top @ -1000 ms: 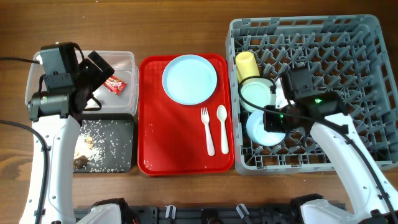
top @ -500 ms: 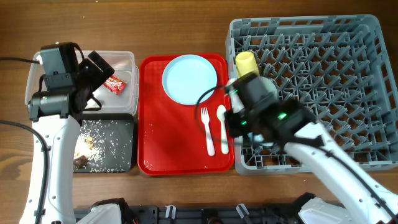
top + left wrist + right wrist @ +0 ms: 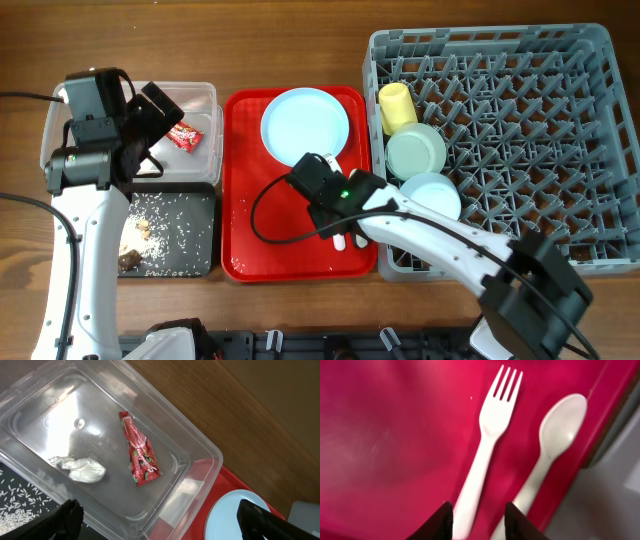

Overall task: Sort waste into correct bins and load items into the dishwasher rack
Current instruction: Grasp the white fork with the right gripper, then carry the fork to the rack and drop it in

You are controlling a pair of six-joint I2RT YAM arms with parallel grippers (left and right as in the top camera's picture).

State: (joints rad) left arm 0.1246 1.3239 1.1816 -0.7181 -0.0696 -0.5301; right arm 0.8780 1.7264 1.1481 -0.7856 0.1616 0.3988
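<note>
Fork (image 3: 487, 455) lay flat on the red tray (image 3: 250, 200), just left of the spoon (image 3: 555, 445). The right hand (image 3: 478, 519) hung low over its handle, fingers parted, one on either side, nothing pinched. Loading cutlery looked to be the step: cup (image 3: 396, 103) and bowls (image 3: 416, 150) sat in the rack (image 3: 560, 120), on the right; the plate (image 3: 305, 125) lay on the tray's far end. Next call: settle, close on that thin handle, lift without nudging the spoon. The left hand (image 3: 165, 520) gaped wide above the tub (image 3: 165, 425), empty.
</note>
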